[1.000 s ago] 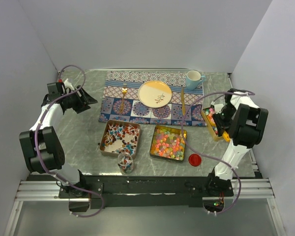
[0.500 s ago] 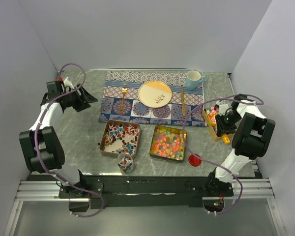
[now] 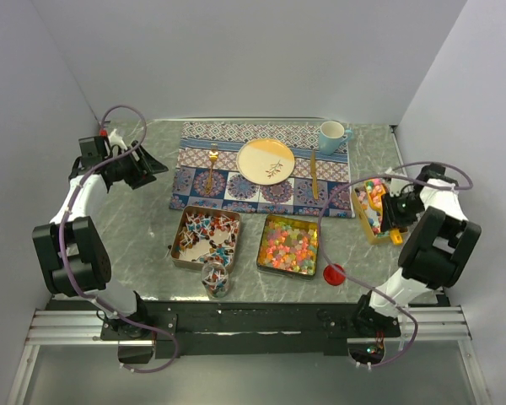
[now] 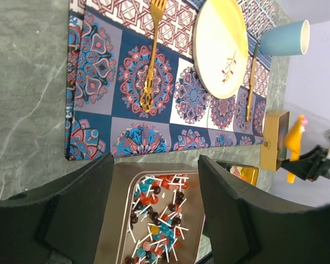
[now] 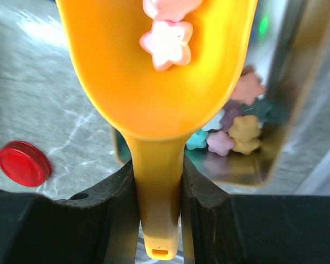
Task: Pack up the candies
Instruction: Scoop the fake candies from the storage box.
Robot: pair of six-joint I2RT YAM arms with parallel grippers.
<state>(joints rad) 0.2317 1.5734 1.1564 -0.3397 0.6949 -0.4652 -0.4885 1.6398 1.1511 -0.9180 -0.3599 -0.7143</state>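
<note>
R gripper (image 5: 157, 190) clenched on yellow scoop (image 5: 154, 88) handle, w/ pink star candies (image 5: 166, 44) in its bowl and more in gold tin (image 5: 300, 77) at frame right. Other candies fill sq tray (image 3: 262, 249), lower centre of top view. L gripper (image 4: 155, 176) released, upper left of top view.

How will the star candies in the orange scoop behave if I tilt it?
Probably slide out readily: the star candies lie loose on the smooth, glossy scoop. Flat star shapes likely skid rather than roll. They look small and light, so a jerk may toss them.
</note>
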